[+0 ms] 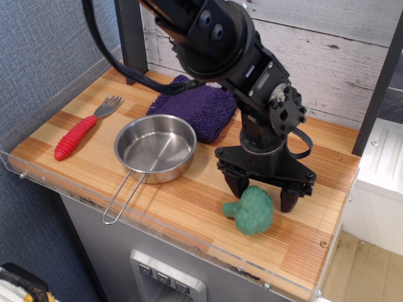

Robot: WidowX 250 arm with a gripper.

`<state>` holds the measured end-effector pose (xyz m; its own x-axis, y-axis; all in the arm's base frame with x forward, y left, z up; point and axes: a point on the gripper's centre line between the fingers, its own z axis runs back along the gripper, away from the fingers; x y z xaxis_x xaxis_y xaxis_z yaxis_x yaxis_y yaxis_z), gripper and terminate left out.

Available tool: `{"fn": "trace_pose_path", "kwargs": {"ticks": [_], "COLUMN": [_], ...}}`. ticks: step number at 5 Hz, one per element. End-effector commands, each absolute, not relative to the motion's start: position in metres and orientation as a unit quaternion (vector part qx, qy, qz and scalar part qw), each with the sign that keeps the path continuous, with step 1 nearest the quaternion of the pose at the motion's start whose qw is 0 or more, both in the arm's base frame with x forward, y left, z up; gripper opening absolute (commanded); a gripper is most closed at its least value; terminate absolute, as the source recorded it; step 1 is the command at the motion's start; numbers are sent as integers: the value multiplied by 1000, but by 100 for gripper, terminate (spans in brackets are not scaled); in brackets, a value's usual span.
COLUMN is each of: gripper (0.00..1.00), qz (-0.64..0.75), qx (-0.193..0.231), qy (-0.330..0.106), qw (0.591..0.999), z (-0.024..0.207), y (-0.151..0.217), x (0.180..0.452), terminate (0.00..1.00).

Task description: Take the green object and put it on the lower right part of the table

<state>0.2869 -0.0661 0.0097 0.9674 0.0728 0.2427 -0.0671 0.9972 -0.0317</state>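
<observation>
The green toy broccoli [250,209] lies on its side on the striped wood table [296,233], in the near right part, stem pointing left. My black gripper [264,194] hangs just above and behind it. Its two fingers [290,199] are spread wide, just behind the broccoli's head, and hold nothing. The broccoli rests on the wood, free of the fingers.
A steel pan [155,147] with a wire handle sits left of centre. A purple cloth [198,110] lies behind it. A red-handled fork [80,131] lies at the far left. A clear acrylic rim [145,223] runs along the front edge.
</observation>
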Motion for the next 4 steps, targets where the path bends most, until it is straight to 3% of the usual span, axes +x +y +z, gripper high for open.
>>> {"fn": "trace_pose_path", "kwargs": {"ticks": [1,2,4], "gripper": [100,100,100], "qz": [78,88,54], "qx": [-9,-5,-47], "qy": [-189,-213,-180], "qw": [979,973,981], "z": [77,99,99], "y": [-24,-7,28], "x": [275,273,275], "terminate": [0,0,0]}}
